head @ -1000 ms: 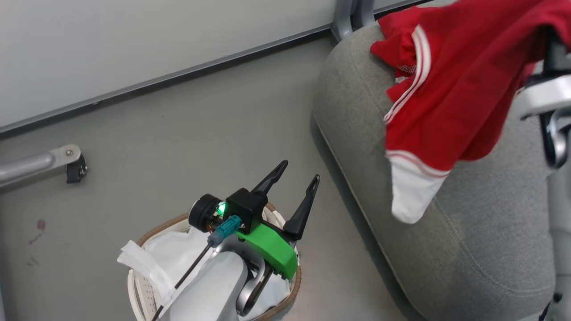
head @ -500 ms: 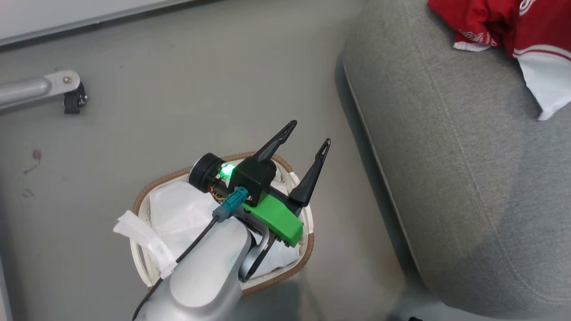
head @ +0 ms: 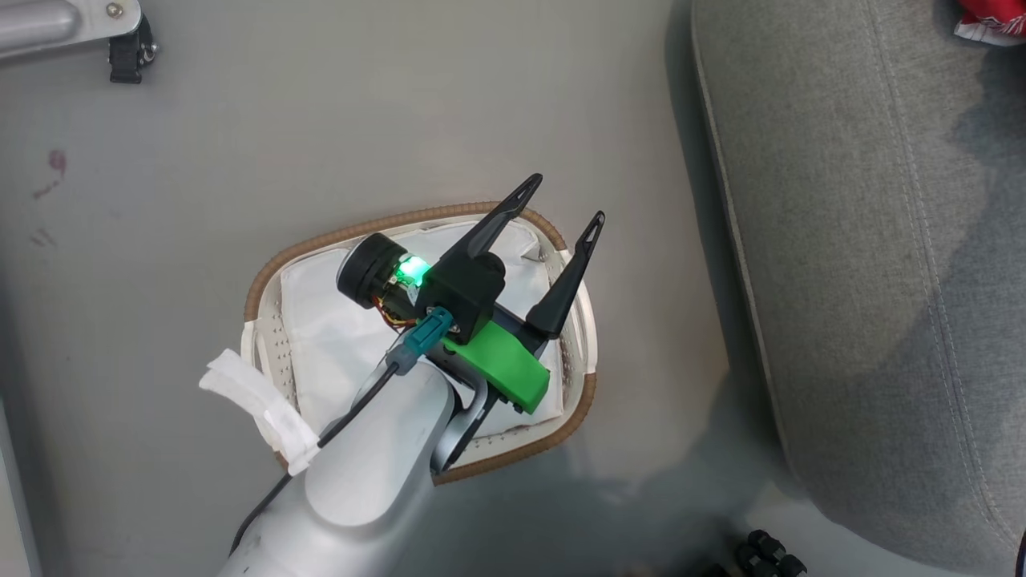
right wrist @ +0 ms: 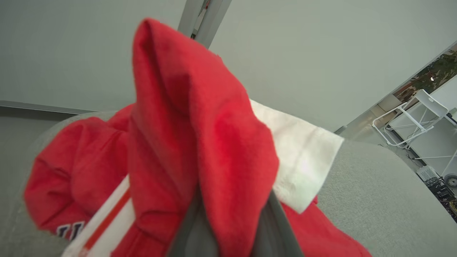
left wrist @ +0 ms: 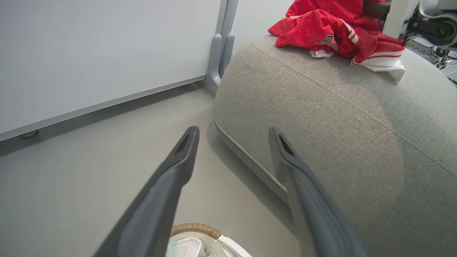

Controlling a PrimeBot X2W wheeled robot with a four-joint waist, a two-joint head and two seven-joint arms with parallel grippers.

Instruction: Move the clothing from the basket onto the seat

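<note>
– Left gripper [head: 565, 200] first: jaws spread wide, nothing between them, hanging over the basket [head: 267, 344].
– What's in the basket?
– White liner [head: 321, 320] wherever the arm doesn't cover it, and no red that I can make out. A white strip attached to the left arm sticks out over the rim on the left.
– And to the right?
– Bare floor [head: 321, 120], then the seat [head: 866, 240]. The clothing [left wrist: 332, 28] lies heaped on top of it, toward the rounded end by the wall.
– The right gripper?
– The right gripper [right wrist: 230, 221] is nearly closed. It pinches a red fold that drapes over its fingers and stands up above the heap.
– What could go wrong?
– Two things, I'd judge. Cloth wrapped over those fingers may cling when the jaws part, and a retreat could then drag the heap to the rounded edge and onto the floor. Also, if the left gripper dips, it could snag the liner.
– Which view tells you what?
– The head view gives the basket's inside and just a corner of red at its top right. The left wrist view gives the heap resting on the seat with the right arm above it. The right wrist view gives the pinch itself, though the fingertips are buried in cloth.
</note>
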